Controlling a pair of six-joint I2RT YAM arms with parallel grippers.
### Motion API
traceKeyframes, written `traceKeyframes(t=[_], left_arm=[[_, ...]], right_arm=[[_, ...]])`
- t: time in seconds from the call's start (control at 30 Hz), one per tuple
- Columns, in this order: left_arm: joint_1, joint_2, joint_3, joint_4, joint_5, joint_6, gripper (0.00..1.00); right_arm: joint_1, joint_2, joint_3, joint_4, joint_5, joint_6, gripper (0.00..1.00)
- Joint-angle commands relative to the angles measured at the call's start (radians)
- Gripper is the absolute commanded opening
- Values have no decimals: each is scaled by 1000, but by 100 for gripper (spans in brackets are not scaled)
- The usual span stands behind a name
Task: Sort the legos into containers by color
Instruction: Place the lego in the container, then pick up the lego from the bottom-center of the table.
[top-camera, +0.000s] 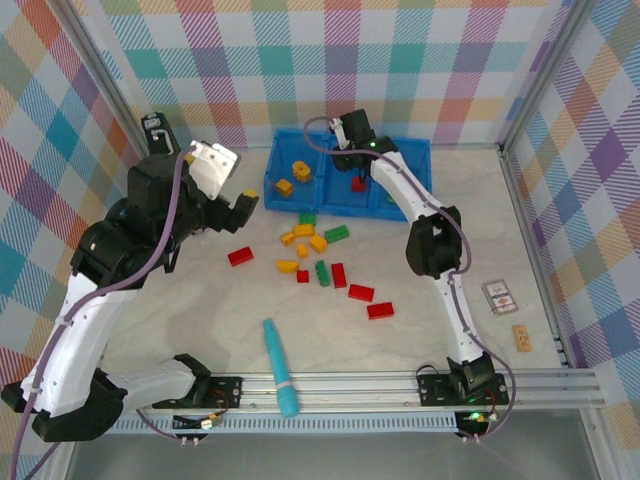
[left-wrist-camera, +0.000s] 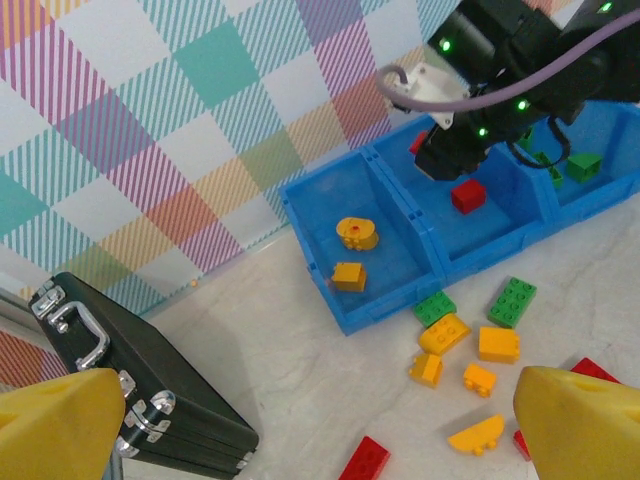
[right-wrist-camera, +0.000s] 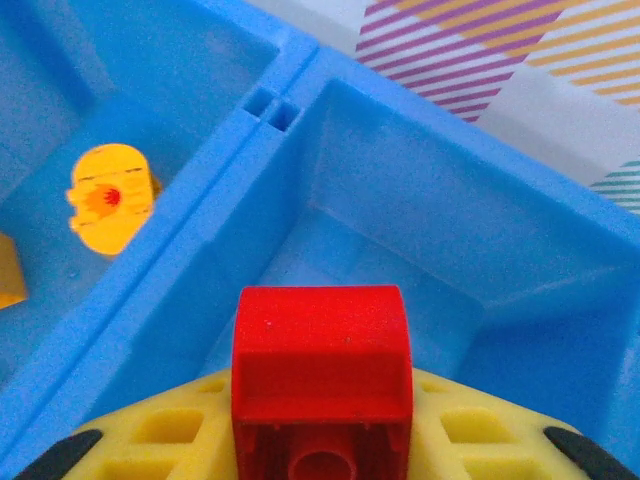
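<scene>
My right gripper (top-camera: 357, 176) hangs over the middle compartment of the blue bin (top-camera: 300, 137), opening around a red brick (right-wrist-camera: 322, 370) between its yellow fingers (right-wrist-camera: 160, 430). The left compartment holds two yellow-orange pieces (left-wrist-camera: 357, 233) (left-wrist-camera: 348, 276), and green pieces (left-wrist-camera: 583, 165) lie in the right one. My left gripper (top-camera: 232, 190) stands open above the table, left of the bin, with nothing between its fingers (left-wrist-camera: 60, 420). Loose bricks lie in front of the bin: yellow ones (top-camera: 304, 230), green ones (top-camera: 336, 234) (top-camera: 321, 272) and red ones (top-camera: 240, 256) (top-camera: 361, 293).
A teal cylinder (top-camera: 279, 365) lies near the front rail. A black case (left-wrist-camera: 130, 370) sits at the left by the wall. A small card (top-camera: 499, 296) and a tan flat piece (top-camera: 521, 338) lie at the right. Checked walls enclose the table.
</scene>
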Motion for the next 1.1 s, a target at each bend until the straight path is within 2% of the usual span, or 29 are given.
traceKeyframes(t=[0.0,0.27,0.4,0.67,0.73,0.83,1.07], left_arm=[[-10,0,30,-3,-14,20,100],[-10,13,27,4,-17,22,100],[-9,6,10,13,-14,21,100],[-10,20,25,6,-16,17,100],[-10,16,22,6,-18,18,100],[-10,8,-2,20,-23,26,100],[-10,3,-16,24,-10,18,100]], right_arm=[[-5,36,70,-38,-41,-21,39],[-12,84,34,-11,-63,-19,45],[-13,82,30,-16,-62,-36,45],[-12,-71,-46,-46,-106,-10,48],[-9,-164,-136,-55,-122,16,50],[-8,-338,-392,39,-170,73,49],[8,-665,-820,96,-242,125,53]])
